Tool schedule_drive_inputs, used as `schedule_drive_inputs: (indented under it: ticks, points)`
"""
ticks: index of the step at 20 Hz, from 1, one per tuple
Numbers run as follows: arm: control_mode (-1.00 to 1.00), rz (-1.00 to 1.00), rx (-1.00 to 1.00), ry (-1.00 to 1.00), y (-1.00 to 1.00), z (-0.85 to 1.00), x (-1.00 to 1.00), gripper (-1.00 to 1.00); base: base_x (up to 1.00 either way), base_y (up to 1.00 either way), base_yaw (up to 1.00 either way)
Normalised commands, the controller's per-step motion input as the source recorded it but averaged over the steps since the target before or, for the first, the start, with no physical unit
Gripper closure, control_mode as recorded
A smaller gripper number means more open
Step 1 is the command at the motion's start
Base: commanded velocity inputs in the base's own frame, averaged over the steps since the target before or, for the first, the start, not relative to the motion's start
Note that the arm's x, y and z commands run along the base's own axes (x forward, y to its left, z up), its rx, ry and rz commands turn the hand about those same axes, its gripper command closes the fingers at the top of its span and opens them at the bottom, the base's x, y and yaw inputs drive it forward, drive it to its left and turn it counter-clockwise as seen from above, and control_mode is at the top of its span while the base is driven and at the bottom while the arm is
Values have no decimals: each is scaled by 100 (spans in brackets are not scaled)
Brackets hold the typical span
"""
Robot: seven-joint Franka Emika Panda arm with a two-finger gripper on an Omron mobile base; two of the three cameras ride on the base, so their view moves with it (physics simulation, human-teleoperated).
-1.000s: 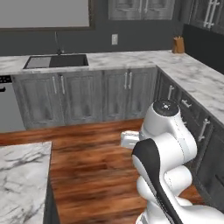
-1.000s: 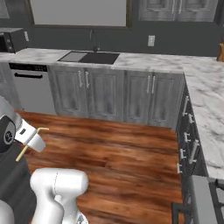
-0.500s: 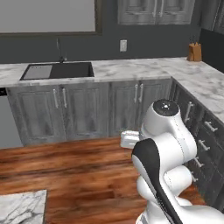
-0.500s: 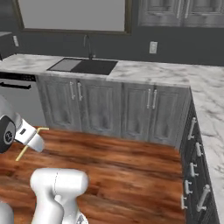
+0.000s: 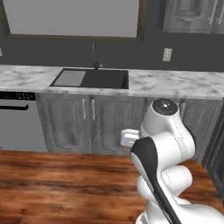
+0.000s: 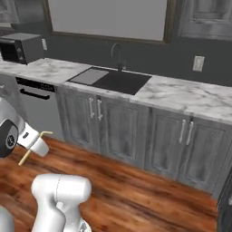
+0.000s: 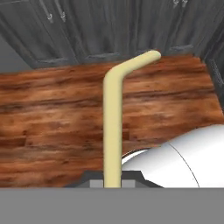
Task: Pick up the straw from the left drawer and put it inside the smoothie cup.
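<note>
My gripper (image 7: 112, 178) is shut on the straw (image 7: 113, 127), a thin pale yellow stick with a bent end. It rises from between the fingertips, over the wood floor. From the right base view the gripper (image 6: 35, 144) hangs low at the left. There the straw (image 6: 26, 157) slants through it, with one end down-left and the bent tip up-right. The white hand (image 5: 129, 137) juts left from the arm in the left base view. The left drawer and the smoothie cup are out of view.
Ahead runs a marble counter (image 5: 175, 84) with a dark sink (image 5: 92, 78) and grey cabinet doors (image 6: 120, 131) below. A dishwasher (image 6: 38, 106) stands at the left, with a microwave (image 6: 20, 47) on the counter above it. Wood floor (image 5: 65, 179) lies between me and the cabinets.
The whole picture has shifted, so the base has moved: the sink counter is now closer and straight ahead. The straw stays in the shut gripper, held as before.
</note>
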Motion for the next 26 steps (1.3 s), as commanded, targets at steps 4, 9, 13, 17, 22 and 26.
schedule_drive_inputs:
  ticks: [4, 9, 13, 17, 22, 26]
  points:
    - [100, 0, 0, 0, 0, 0, 0, 100, 100, -23, 69]
    - [100, 0, 0, 0, 0, 0, 0, 100, 100, -19, 77]
    - [100, 0, 0, 0, 0, 0, 0, 100, 95, -17, 81]
    - [100, 0, 0, 0, 0, 0, 0, 100, 90, -20, 82]
    - [100, 0, 0, 0, 0, 0, 0, 100, 80, -19, 85]
    - [100, 0, 0, 0, 0, 0, 0, 100, 81, -17, 85]
